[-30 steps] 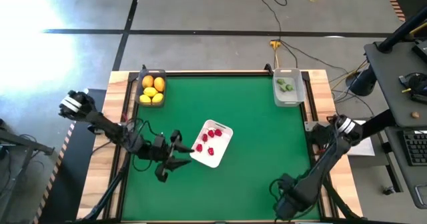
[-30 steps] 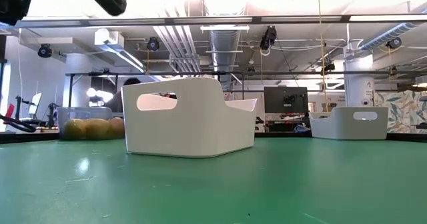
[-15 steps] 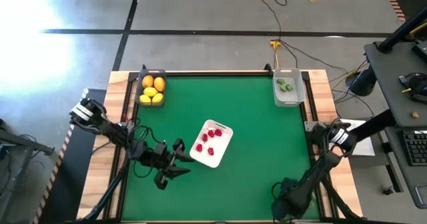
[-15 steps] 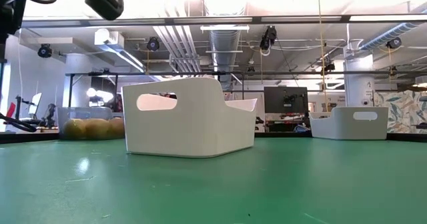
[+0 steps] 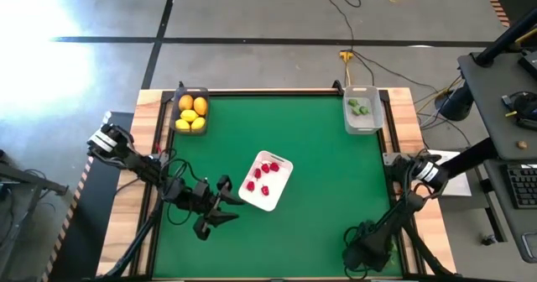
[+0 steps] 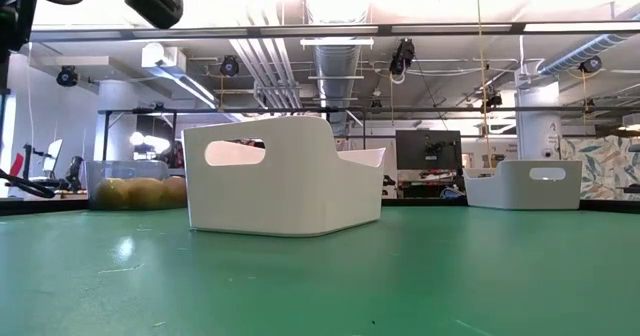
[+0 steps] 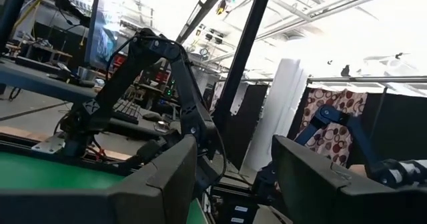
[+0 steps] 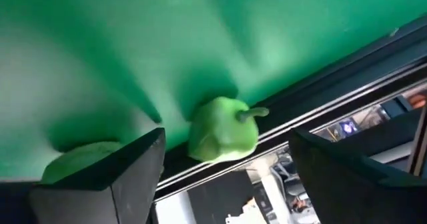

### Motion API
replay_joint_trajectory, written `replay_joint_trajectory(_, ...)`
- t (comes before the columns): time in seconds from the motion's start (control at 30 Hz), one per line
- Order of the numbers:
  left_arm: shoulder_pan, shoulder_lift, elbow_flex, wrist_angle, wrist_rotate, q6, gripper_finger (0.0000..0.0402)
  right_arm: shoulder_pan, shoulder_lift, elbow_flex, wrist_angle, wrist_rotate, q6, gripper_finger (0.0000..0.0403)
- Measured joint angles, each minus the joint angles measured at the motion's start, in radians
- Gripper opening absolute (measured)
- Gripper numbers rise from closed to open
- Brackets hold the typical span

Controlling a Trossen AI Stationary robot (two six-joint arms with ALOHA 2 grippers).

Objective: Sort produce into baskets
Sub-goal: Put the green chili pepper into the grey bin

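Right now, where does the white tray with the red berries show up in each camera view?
High view: white tray at the table's middle, just beside the left gripper.
Low view: its white wall left of centre, handle cutout showing.
Left wrist view: not in it.
Right wrist view: not in it.
Shared landmark: the green table mat.

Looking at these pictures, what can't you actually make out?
- The green pieces in the light grey bin: too small in the high view to name.
- Red berries on the white tray: hidden by its wall in the low view.
- Right claw: whether it touches the green pepper; its own arm covers it from above.
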Motion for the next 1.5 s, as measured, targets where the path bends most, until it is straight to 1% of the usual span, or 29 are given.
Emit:
replay_joint_trajectory(0.2, 0.000, -0.001, 0.000, 0.000, 0.000, 0.011, 0.0178, 0.000, 0.000, -0.036, 0.020, -0.011, -0.024, 0.0271)
replay_joint_trajectory(0.47, 0.003, -0.004, 0.000, 0.002, 0.000, 0.036, 0.0178, 0.000, -0.001, -0.036, 0.028, 0.001, -0.048, 0.0191)
replay_joint_trajectory(0.83, 0.005, -0.084, 0.000, 0.015, 0.000, 0.262, 0.0178, -0.004, -0.001, -0.011, 0.034, 0.013, -0.038, 0.0095)
replay_joint_trajectory(0.97, 0.005, -0.088, 0.000, 0.015, 0.000, 0.351, 0.0178, -0.033, -0.001, 0.029, 0.004, 0.012, -0.052, 0.0083)
replay_joint_trajectory(1.07, 0.005, -0.088, 0.000, 0.011, -0.042, 0.368, 0.0178, -0.085, -0.001, 0.075, -0.102, 0.033, -0.126, 0.0090)
replay_joint_trajectory(1.13, 0.005, -0.088, 0.000, -0.002, -0.089, 0.377, 0.0178, -0.137, -0.003, 0.112, -0.206, 0.101, -0.211, 0.0095)
replay_joint_trajectory(1.23, 0.005, -0.084, 0.000, -0.015, -0.158, 0.394, 0.0178, -0.250, -0.021, 0.158, -0.369, 0.270, -0.365, 0.0094)
replay_joint_trajectory(1.33, 0.006, -0.078, 0.000, -0.036, -0.190, 0.394, 0.0178, -0.394, -0.067, 0.171, -0.462, 0.515, -0.521, 0.0088)
replay_joint_trajectory(1.4, 0.006, -0.077, 0.000, -0.048, -0.193, 0.387, 0.0178, -0.509, -0.129, 0.150, -0.452, 0.683, -0.614, 0.0086)
replay_joint_trajectory(1.5, 0.006, -0.077, 0.000, -0.055, -0.193, 0.384, 0.0178, -0.724, -0.237, 0.107, -0.455, 0.902, -0.685, 0.0087)
